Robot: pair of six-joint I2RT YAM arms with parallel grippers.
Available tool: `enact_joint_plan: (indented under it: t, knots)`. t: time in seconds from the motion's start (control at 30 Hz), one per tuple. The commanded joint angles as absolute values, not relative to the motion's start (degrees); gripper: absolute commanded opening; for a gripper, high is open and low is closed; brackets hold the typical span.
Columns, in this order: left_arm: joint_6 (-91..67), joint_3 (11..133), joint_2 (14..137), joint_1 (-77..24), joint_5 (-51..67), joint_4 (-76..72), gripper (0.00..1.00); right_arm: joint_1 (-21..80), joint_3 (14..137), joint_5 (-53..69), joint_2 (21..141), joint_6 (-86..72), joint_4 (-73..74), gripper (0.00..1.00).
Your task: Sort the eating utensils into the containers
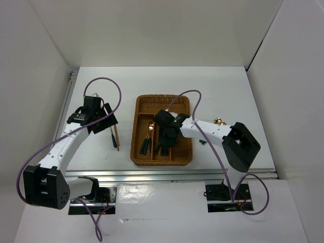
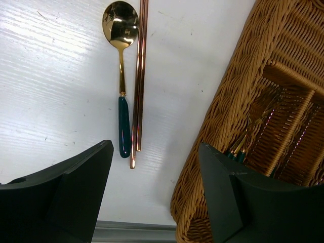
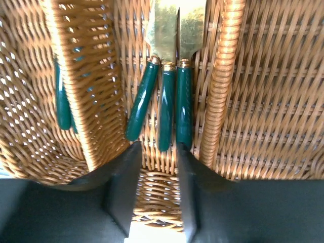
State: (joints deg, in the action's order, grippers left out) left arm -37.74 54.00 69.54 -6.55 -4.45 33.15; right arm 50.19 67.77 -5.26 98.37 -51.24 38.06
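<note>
My left pincer (image 2: 156, 152) is spread; the spoon (image 2: 124, 129) and chopsticks (image 2: 137, 91) lie touching just ahead, long axes pointing away from it.

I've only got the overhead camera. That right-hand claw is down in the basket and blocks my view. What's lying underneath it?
Observer: Three green handles lie side by side in one slot of the tray, gold heads pointing away from the right gripper.
Operator: Is it holding one?
Observer: Its fingers stand slightly apart, bare wicker showing between them.
Operator: And near the other claw?
Observer: A gold spoon lies close beside the chopsticks on the table, ahead of the open left gripper.
</note>
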Motion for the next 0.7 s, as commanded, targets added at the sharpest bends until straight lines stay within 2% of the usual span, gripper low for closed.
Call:
enact_joint_plan:
  t: [0.0,0.13,0.2,0.3,0.4,0.43,0.47,0.67]
  knots:
    - [-37.79,54.05,68.12,-6.24,-4.48,32.96,0.82,50.71,73.02,-8.52,96.34,-50.8,40.24,0.45]
    - [-37.79,54.05,68.12,-5.71,-4.48,32.44,0.82,50.71,77.77,-14.48,93.52,-49.4,43.76,0.65]
    - [-37.79,54.05,68.12,-5.71,-4.48,32.43,0.82,49.31,79.1,-16.16,91.33,-49.39,45.95,0.66]
    - [-37.79,54.05,68.64,-5.71,-3.96,32.43,0.82,44.31,77.8,-19.33,87.21,-48.87,46.58,0.66]
    - [-37.27,54.05,69.34,-5.71,-3.34,31.03,0.82,33.87,71.73,-18.11,83.86,-47.47,46.58,0.66]
    - [-37.27,54.05,69.35,-5.71,-2.64,31.03,0.82,31.14,68.41,-17.24,81.85,-47.46,45.97,0.61]
    - [-37.27,54.57,69.95,-5.71,-2.64,31.03,0.82,26.15,66.64,-16.7,80.87,-47.46,45.97,0.6]
    - [-37.27,55.63,71.63,-5.71,-1.5,29.97,0.82,14.35,54.78,-13.89,76.38,-46.85,43.6,0.56]
